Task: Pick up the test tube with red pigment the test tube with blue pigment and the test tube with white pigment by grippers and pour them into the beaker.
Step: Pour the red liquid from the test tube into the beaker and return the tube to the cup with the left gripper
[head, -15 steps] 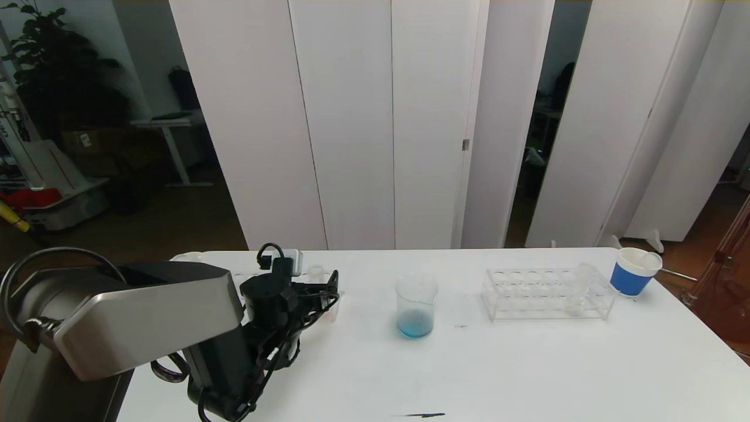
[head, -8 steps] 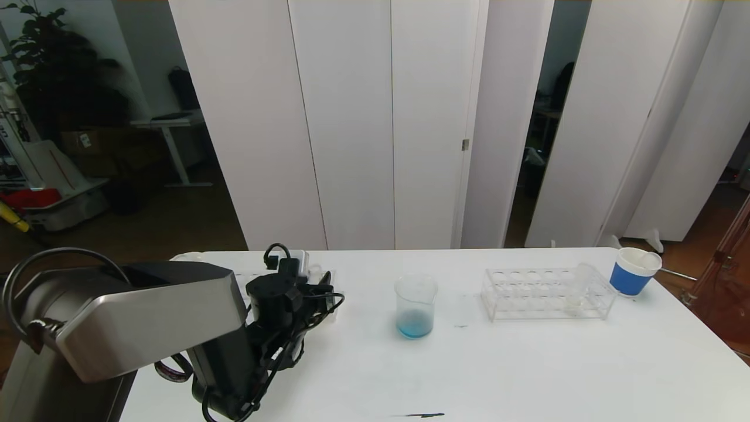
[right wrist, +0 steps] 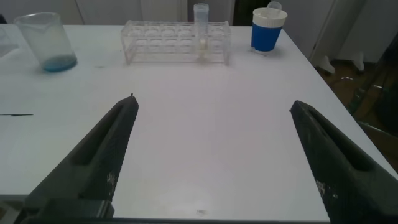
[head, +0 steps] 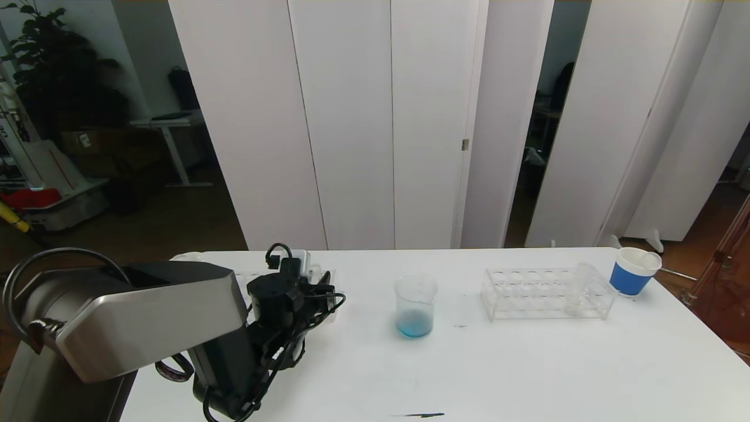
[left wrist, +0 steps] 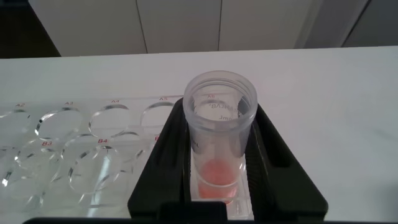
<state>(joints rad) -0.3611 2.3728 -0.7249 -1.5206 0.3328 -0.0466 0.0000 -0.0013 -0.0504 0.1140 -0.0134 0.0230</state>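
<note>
The test tube with red pigment (left wrist: 221, 134) is clamped upright between the closed jaws of the left gripper (left wrist: 222, 180), rim up and long axis vertical, in the clear rack (left wrist: 74, 140) at the table's left. Only the left wrist view shows this; the head view hides it behind the arm. The right gripper (right wrist: 214, 149) is held wide open, facing the beaker (right wrist: 46, 42) and the test tube with white pigment (right wrist: 201, 31).

High head view over table (head: 527, 363); close wrist views; shared beaker (head: 415, 306), right-hand rack (right wrist: 177, 41).
</note>
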